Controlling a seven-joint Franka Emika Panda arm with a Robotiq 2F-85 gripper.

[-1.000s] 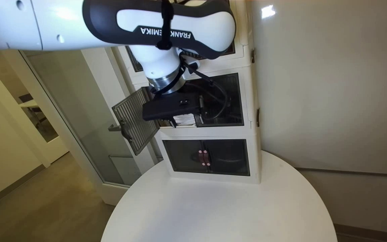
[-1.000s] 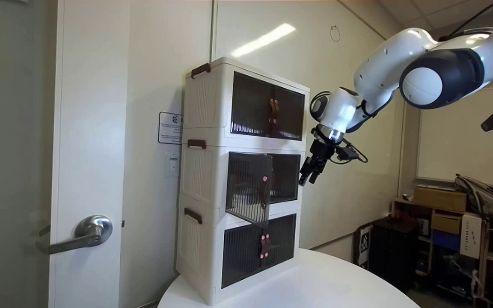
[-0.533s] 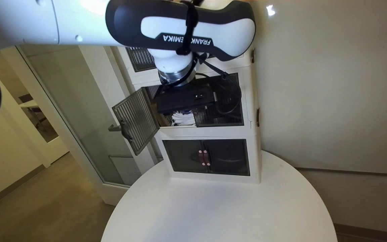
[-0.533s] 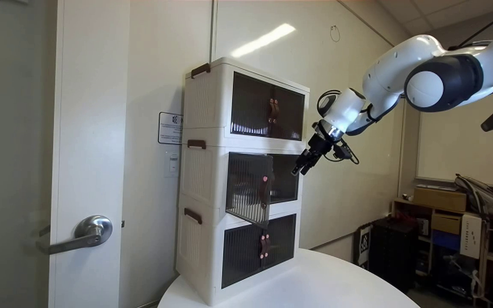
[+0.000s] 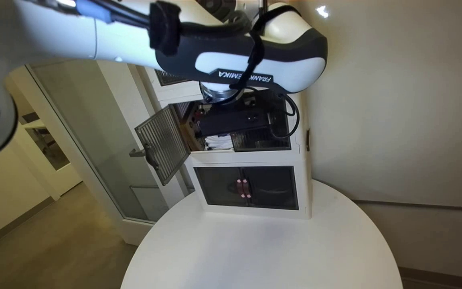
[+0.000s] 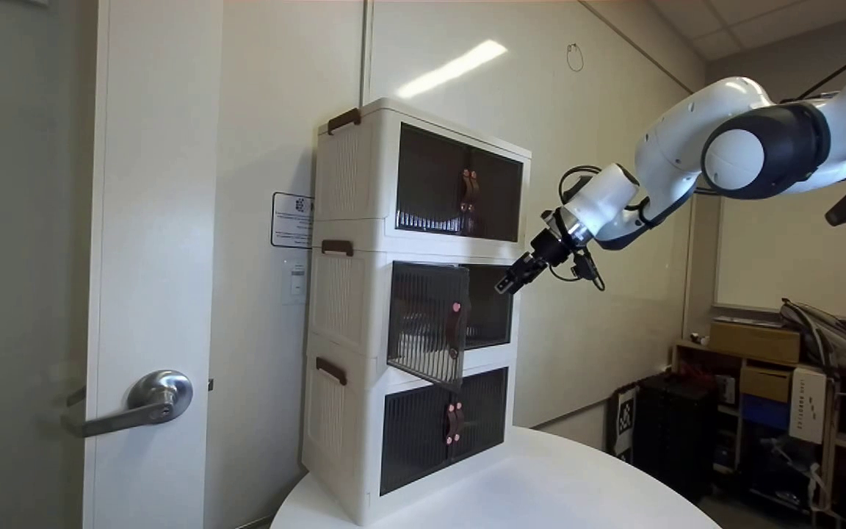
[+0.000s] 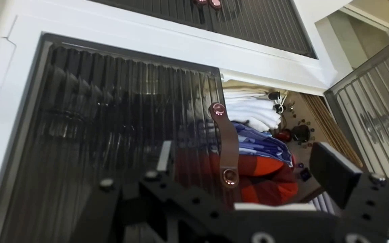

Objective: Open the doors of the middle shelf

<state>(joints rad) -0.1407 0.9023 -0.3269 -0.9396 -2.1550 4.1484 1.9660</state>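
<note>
The gripper (image 7: 247, 157), spread wide and holding nothing, has levelled toward the strap handle (image 7: 229, 145) of the closed door (image 7: 130, 135). The opposite door (image 7: 380, 111) of the middle shelf (image 6: 342, 301) stands swung outward; apparently one pull remains.

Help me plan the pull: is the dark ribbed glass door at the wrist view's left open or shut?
Shut: the glass door sits flat within the white cabinet frame.
</note>
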